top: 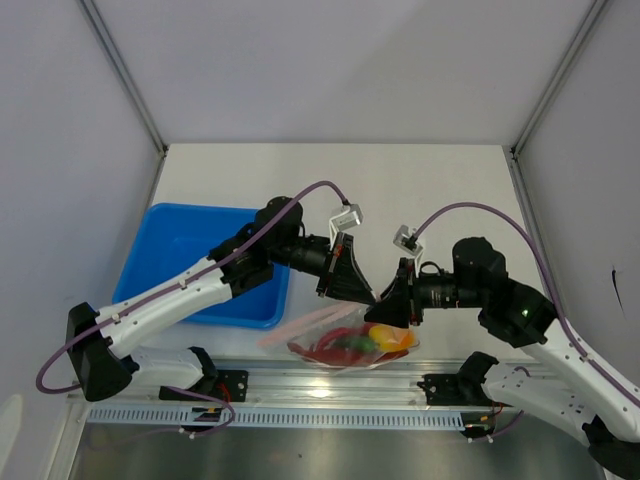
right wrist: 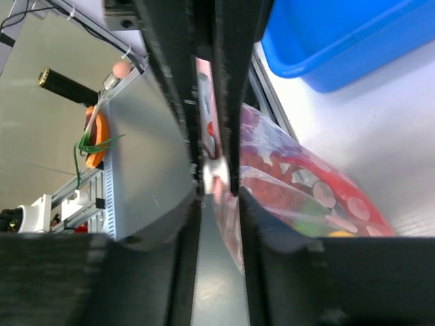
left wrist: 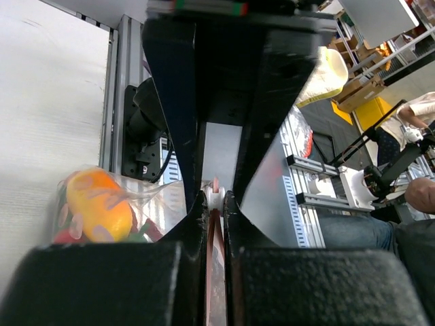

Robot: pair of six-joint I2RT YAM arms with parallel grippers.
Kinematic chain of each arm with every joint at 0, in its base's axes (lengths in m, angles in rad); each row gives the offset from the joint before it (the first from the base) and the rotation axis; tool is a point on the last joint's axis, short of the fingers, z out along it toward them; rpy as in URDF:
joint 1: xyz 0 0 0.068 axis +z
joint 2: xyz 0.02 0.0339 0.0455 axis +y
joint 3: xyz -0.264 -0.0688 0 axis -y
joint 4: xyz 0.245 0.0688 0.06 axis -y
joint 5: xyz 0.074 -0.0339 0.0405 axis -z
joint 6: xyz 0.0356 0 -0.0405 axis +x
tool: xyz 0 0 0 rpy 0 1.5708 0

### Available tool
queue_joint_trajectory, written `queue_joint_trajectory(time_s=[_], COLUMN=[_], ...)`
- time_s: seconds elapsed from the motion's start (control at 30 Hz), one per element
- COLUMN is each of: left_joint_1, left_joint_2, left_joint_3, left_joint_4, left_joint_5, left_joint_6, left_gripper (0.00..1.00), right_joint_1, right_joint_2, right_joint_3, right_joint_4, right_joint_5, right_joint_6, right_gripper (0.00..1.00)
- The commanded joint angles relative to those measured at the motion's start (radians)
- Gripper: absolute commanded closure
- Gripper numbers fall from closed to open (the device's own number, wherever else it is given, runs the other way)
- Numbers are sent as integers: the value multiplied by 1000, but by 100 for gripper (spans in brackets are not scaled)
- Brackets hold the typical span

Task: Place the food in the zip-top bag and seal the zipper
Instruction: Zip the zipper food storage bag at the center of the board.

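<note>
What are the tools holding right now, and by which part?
Left tool pinches the zip-top bag by its zipper. Right tool straddles the same strip; whether it grips cannot be told.

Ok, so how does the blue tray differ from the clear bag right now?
The blue tray is opaque and shows nothing inside; the clear bag holds red, green and orange food. Nothing grips the tray; the bag's pink zipper sits between the fingers of the left pincer and right pincer.
</note>
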Motion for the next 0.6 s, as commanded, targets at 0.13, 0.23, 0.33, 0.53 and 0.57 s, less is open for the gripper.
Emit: queue_joint_trajectory(time_s=[0.13,0.23,0.33,0.53,0.57], left_joint_1=[6,8,8,11,13], left_joint_2=[-26,-32,-34,-38,-40], left_joint_3=[38,40,40,29,28], left_joint_4=[-37,-37,-37,-31,-31], left_joint_5=[2,-1,1,-4,-5], left_joint_6=[19,19,18,13,13], left_gripper=[100,99,99,100,99], right_joint_1=[0,0,0,0,0], right_joint_2=[16,28,37,36,33], right_joint_3=[57,56,54,39,36], right_joint_4=[54,64,74,85,88], right_joint_5=[-43,-48,-51,-45,-43], right_joint_6=[-10,-9,-3,8,11], right_gripper=[66,68,93,100,100])
